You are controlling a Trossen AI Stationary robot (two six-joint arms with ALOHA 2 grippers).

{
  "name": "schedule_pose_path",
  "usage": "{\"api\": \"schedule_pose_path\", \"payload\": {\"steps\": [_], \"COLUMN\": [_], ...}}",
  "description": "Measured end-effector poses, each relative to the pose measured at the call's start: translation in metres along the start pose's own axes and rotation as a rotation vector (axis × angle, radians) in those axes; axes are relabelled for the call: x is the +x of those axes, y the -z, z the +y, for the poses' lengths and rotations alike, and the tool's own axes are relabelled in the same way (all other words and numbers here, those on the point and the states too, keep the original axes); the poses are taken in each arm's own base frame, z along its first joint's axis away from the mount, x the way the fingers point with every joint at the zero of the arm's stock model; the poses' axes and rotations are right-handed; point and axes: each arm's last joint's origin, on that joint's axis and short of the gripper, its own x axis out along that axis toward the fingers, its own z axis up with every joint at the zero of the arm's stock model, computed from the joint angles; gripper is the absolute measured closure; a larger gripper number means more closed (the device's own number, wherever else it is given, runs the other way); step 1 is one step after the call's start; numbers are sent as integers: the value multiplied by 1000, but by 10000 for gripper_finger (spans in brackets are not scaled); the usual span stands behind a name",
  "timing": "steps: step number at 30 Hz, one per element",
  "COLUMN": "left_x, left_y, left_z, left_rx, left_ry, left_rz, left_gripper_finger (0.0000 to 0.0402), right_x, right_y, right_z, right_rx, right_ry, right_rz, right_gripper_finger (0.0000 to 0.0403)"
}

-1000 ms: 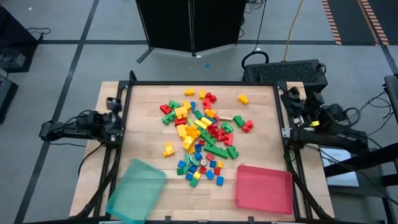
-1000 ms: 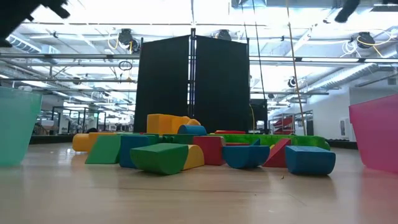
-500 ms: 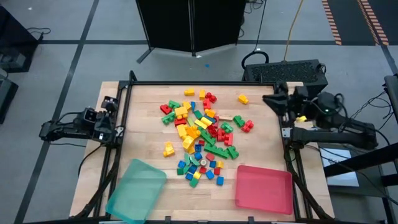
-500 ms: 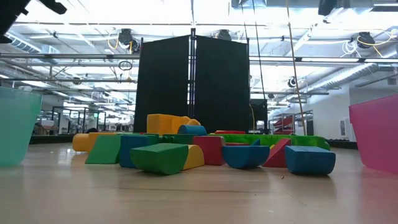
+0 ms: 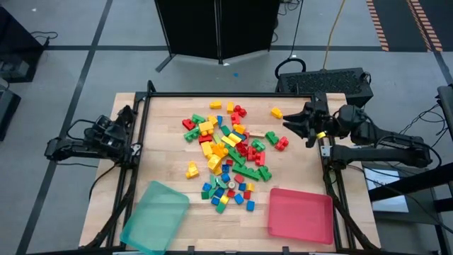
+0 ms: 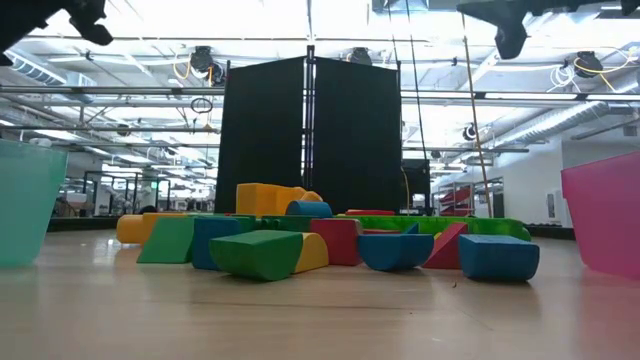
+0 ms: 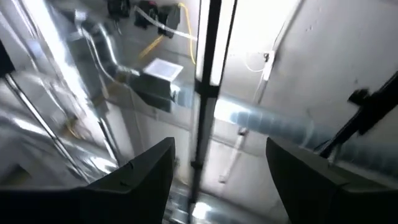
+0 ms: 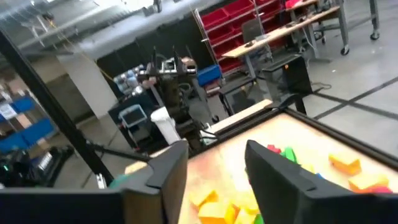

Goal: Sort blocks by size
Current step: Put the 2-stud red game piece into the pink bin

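- Dozens of blocks (image 5: pixel 228 156) in red, yellow, green and blue lie heaped on the middle of the wooden table (image 5: pixel 163 145), none in either tray.
- One yellow block (image 5: pixel 276 112) sits apart near the far right corner; another yellow block (image 5: pixel 192 170) lies alone on the left of the pile.
- Red blocks (image 5: pixel 282 142) sit just right of the heap.
- Teal tray (image 5: pixel 154 216) on the near left corner, tilted and hanging over the table edge.
- Red tray (image 5: pixel 300 214) on the near right corner, flat on the table.
- Right end effector (image 5: pixel 294 125) over the table's right edge, above the surface, pointing toward the pile; fingers (image 8: pixel 283 177) parted, nothing between them.
- Right wrist view looks past those fingers at yellow and green blocks on the table and the left arm beyond.
- Left end effector (image 5: pixel 124 117) off the table's left side by the frame rail, raised; fingers (image 7: pixel 140 177) spread wide, holding nothing, camera aimed up at the ceiling.
- Low view: green, blue, red and yellow blocks (image 6: pixel 330 245) in a row across the table, teal tray wall at left, red tray wall at right, black screen panels (image 6: pixel 310 135) behind.
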Motion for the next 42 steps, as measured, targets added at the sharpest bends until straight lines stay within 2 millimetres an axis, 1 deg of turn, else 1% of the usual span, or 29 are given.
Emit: {"api": "schedule_pose_path", "payload": {"steps": [3,5,9,11,14,17,20,23,28,31,33,38,42], "left_x": [16,33,75,96,122,136,142,141,135,134,135,134,133], "left_y": [-4,-4,-12,-17,-21,-18,-9,0,13,18,18,14,8], "left_z": [-7,-13,-28,-35,-42,-44,-41,-36,-30,-29,-29,-30,-31], "left_rx": [-58,-56,6,50,106,171,228,221,150,142,142,161,150], "left_ry": [28,38,-44,-85,-162,-267,-377,-476,-592,-615,-615,-596,-586], "left_rz": [51,179,450,553,689,828,930,991,1048,1067,1066,1063,1047], "left_gripper_finger": [146,146,146,146,146,146,146,146,146,146,146,146,146], "right_x": [0,1,2,2,-1,-3,0,7,18,21,25,43,58], "right_y": [2,-1,-17,-26,-36,-37,-26,-5,37,58,65,71,81], "right_z": [-1,1,7,11,14,12,6,-4,-24,-35,-39,-43,-50], "right_rx": [-71,-120,-239,-286,-340,-426,-499,-561,-634,-685,-717,-833,-900], "right_ry": [13,29,92,128,239,327,356,338,291,249,224,136,71], "right_rz": [30,68,201,311,531,758,946,1116,1274,1339,1352,1325,1378], "right_gripper_finger": [214,203,188,186,186,186,186,186,186,186,186,186,186]}}
